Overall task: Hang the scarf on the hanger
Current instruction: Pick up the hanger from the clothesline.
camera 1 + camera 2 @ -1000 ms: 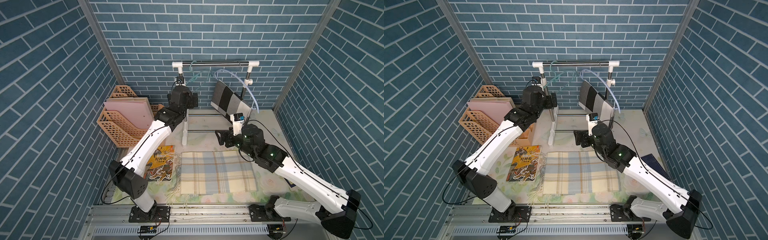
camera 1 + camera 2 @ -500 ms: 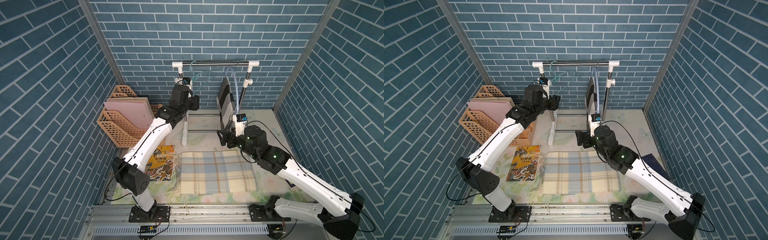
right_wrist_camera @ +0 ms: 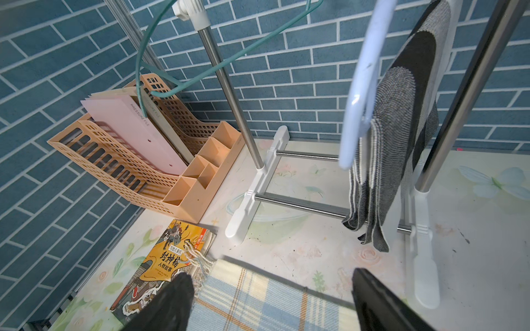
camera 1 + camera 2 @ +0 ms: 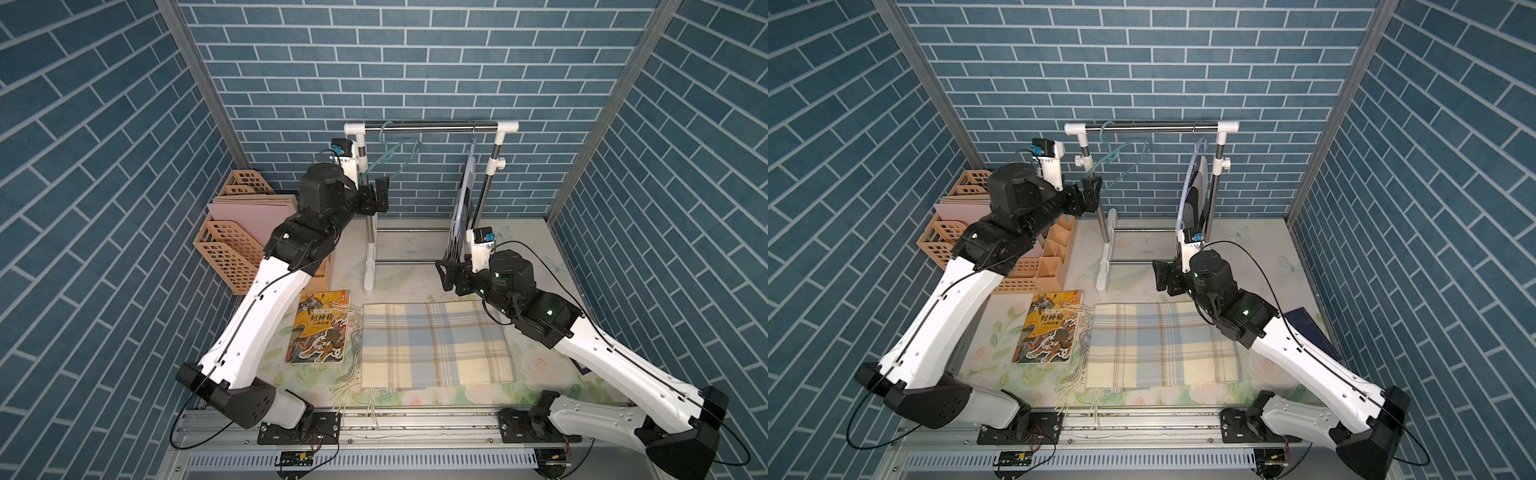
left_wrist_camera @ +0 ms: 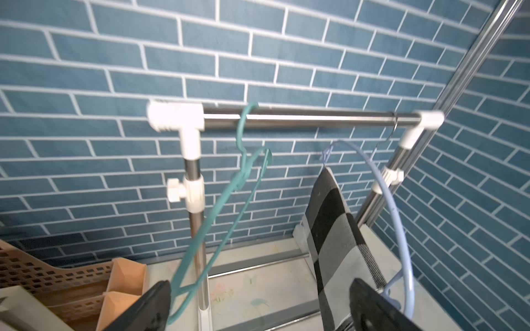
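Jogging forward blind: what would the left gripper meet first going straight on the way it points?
Probably the teal hanger, its lower wires just ahead of the open left gripper; the rack's upright stands close behind. Depth is unclear, so either could come first.

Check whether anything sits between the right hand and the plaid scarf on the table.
Nothing visible does. The open right hand hangs well above the plaid scarf, with only air between them. The book lies at the scarf's opposite end, away from that hand.
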Action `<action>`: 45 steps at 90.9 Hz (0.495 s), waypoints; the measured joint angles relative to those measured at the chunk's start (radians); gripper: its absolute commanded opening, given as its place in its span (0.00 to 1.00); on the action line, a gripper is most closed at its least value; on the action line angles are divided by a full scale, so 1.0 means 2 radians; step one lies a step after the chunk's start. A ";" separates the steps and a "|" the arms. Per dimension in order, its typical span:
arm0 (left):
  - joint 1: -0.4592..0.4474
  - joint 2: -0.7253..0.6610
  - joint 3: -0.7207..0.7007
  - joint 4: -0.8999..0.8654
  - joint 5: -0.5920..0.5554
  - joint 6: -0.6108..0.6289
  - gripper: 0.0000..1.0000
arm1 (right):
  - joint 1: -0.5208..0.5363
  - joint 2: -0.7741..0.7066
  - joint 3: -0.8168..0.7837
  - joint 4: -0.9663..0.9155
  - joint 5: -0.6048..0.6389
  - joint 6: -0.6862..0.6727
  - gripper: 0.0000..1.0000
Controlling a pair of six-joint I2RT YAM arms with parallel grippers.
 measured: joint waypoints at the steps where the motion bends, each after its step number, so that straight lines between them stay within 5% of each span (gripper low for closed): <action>1: 0.002 0.000 0.005 -0.001 -0.001 0.000 1.00 | 0.000 0.000 0.000 0.000 0.000 0.000 0.90; 23: 0.058 0.095 0.112 -0.059 0.023 -0.001 1.00 | -0.002 0.002 0.001 0.002 -0.005 -0.001 0.91; 45: 0.089 0.193 0.145 -0.113 0.117 0.001 1.00 | -0.004 0.002 0.012 0.000 -0.010 -0.010 0.91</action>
